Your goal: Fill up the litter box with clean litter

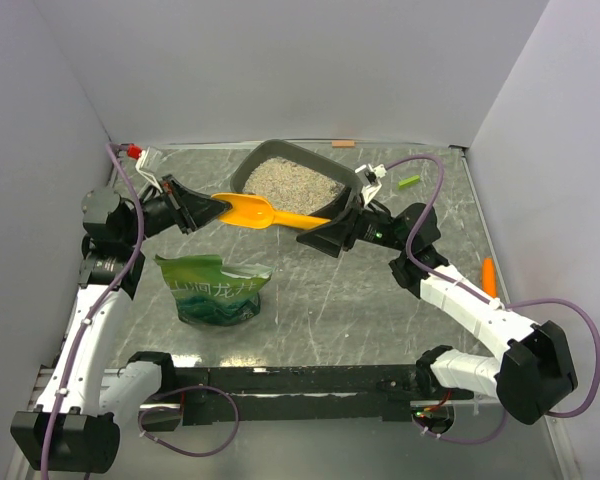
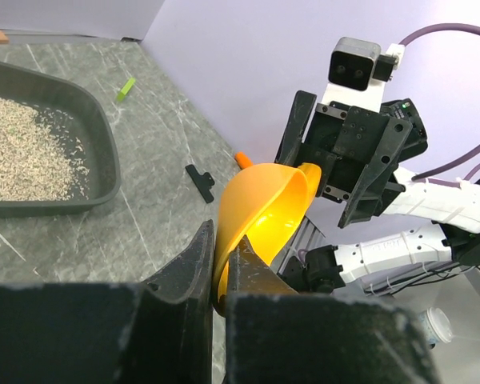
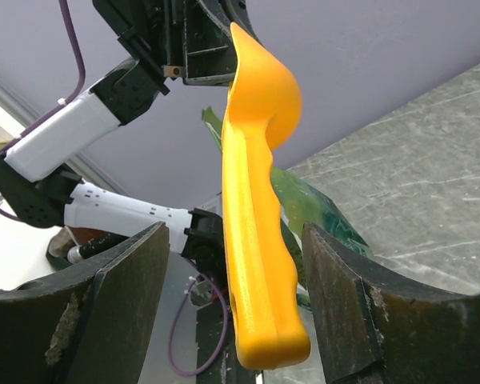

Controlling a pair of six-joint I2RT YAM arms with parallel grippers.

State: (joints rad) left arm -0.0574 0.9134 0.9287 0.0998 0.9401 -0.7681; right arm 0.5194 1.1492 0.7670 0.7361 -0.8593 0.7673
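Litter box (image 1: 247, 169) on grey marbled table (image 1: 360, 310).

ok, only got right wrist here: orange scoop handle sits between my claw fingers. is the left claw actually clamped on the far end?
Observer: Yes. The left wrist view shows the left claw shut on the scoop, at its bowl rim.
Operator: anything in the bowl?
Observer: No, from the top view it looks empty.
Operator: where's the litter box?
Observer: Far middle of the table, just beyond the scoop. The litter box holds a bed of litter.
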